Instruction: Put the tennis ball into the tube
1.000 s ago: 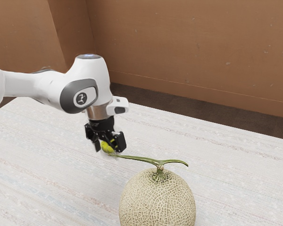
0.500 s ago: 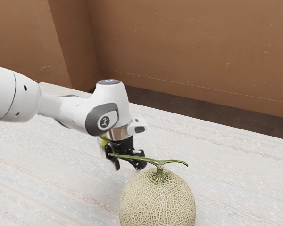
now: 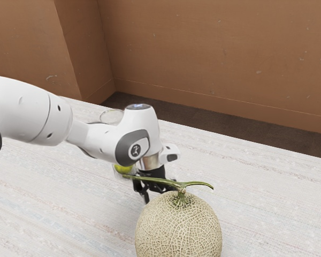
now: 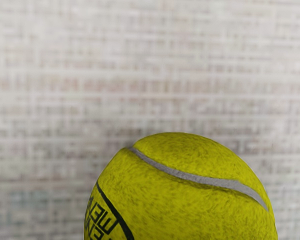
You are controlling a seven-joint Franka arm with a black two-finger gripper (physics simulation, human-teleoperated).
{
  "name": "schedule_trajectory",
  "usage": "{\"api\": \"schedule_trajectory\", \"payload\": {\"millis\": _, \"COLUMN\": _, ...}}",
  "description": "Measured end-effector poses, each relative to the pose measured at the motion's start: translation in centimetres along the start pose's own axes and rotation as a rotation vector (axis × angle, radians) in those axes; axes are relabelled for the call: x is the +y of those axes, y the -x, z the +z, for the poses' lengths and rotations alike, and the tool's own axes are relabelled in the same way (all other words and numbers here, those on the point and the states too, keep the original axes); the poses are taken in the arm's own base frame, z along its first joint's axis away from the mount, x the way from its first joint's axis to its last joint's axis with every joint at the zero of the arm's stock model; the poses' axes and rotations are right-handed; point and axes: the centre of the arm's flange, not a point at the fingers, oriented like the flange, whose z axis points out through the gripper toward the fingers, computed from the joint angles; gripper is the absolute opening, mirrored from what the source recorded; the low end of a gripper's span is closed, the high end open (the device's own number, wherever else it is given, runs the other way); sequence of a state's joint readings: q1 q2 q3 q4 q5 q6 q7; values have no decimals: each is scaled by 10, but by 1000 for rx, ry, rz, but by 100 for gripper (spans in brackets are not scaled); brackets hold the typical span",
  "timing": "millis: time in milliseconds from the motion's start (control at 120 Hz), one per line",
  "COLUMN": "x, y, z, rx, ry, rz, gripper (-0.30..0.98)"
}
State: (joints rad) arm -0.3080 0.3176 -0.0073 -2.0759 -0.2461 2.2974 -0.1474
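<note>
In the exterior view my gripper (image 3: 158, 191) is low behind the melon and its stem, its fingers apart and partly hidden. In the wrist view a yellow-green tennis ball (image 4: 190, 195) with a grey seam and dark lettering lies just under my hand. Beside the hand, toward the exterior view's left, stands the clear tube; its round rim (image 3: 102, 116) rises behind the arm. A yellow ball (image 3: 123, 168) shows near the tube's bottom. The arm hides the tube's middle.
A large netted melon (image 3: 179, 227) with a long green stem stands in front of my gripper, at the exterior view's lower middle. The pale woven tabletop (image 3: 267, 187) reaches toward the brown wall behind.
My gripper has moved down and toward the exterior view's right, closer behind the melon. The arm has uncovered the tube's rim.
</note>
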Motion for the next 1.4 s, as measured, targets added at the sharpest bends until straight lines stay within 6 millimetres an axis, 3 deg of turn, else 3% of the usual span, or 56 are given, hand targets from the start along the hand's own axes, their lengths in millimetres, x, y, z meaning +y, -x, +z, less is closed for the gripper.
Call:
{"api": "schedule_trajectory", "payload": {"millis": 317, "x": 6, "y": -7, "z": 20, "rx": -3, "ry": 1, "rz": -5, "gripper": 68}}
{"api": "schedule_trajectory", "payload": {"millis": 467, "x": 9, "y": -7, "z": 20, "rx": 2, "ry": 1, "rz": -4, "gripper": 42}}
{"api": "schedule_trajectory", "payload": {"millis": 625, "x": 11, "y": -6, "z": 10, "rx": 19, "ry": -2, "rz": -1, "gripper": 34}}
{"api": "schedule_trajectory", "payload": {"millis": 767, "x": 18, "y": 2, "z": -29, "rx": 61, "ry": 9, "rz": 8, "gripper": 28}}
{"api": "schedule_trajectory", "payload": {"millis": 1033, "x": 21, "y": 25, "z": -123, "rx": 115, "ry": 5, "rz": 27, "gripper": 21}}
{"api": "schedule_trajectory", "payload": {"millis": 1300, "x": 7, "y": 8, "z": -215, "rx": 163, "ry": -70, "rz": 57, "gripper": 20}}
{"api": "schedule_trajectory", "payload": {"millis": 1400, "x": -11, "y": 2, "z": -238, "rx": 173, "ry": -104, "rz": 54, "gripper": 21}}
